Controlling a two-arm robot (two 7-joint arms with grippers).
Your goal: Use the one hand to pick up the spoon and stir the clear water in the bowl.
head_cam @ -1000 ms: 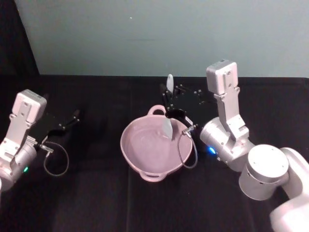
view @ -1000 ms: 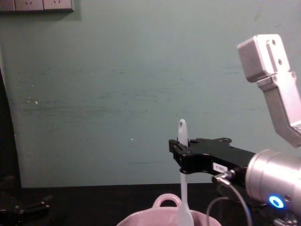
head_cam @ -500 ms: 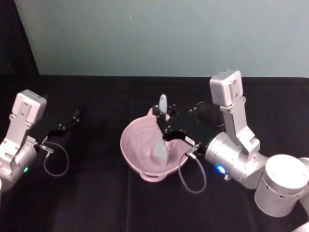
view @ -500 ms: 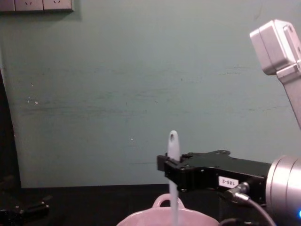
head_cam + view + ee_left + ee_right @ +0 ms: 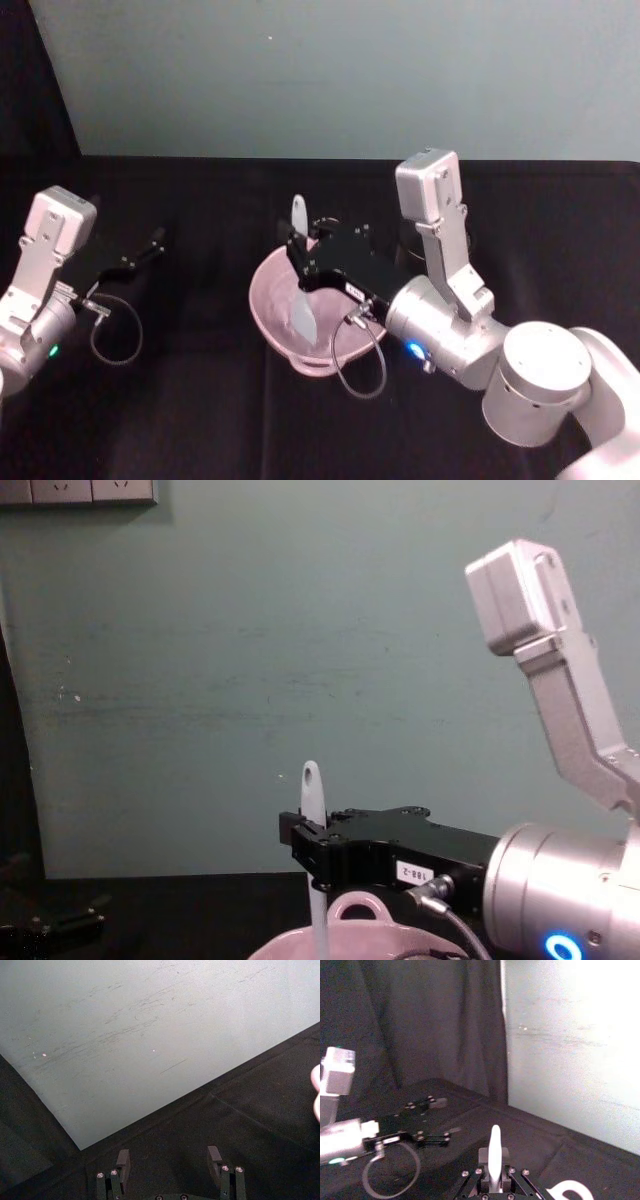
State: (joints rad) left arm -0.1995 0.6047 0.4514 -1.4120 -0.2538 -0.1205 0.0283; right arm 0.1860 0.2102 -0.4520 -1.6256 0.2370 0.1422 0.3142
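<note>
**Q:** Where is the spoon sitting?

**A:** The right end effector (image 5: 298, 262) is clamping the white spoon (image 5: 298, 214) by its handle and holding it upright. The scoop is dipping into the left side of the pink bowl (image 5: 268, 295), which is standing mid-bench (image 5: 200, 400).

**Q:** And the other arm?

**A:** The left end effector (image 5: 150, 245) is idling at the bench's left side, well apart from the bowl. Its fingers (image 5: 122, 1157) are standing apart and gripping nothing.

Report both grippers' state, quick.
Left gripper: open, holding nothing, parked off to the left.
Right gripper: shut on the spoon, which stands upright with its scoop end down in the bowl.
</note>
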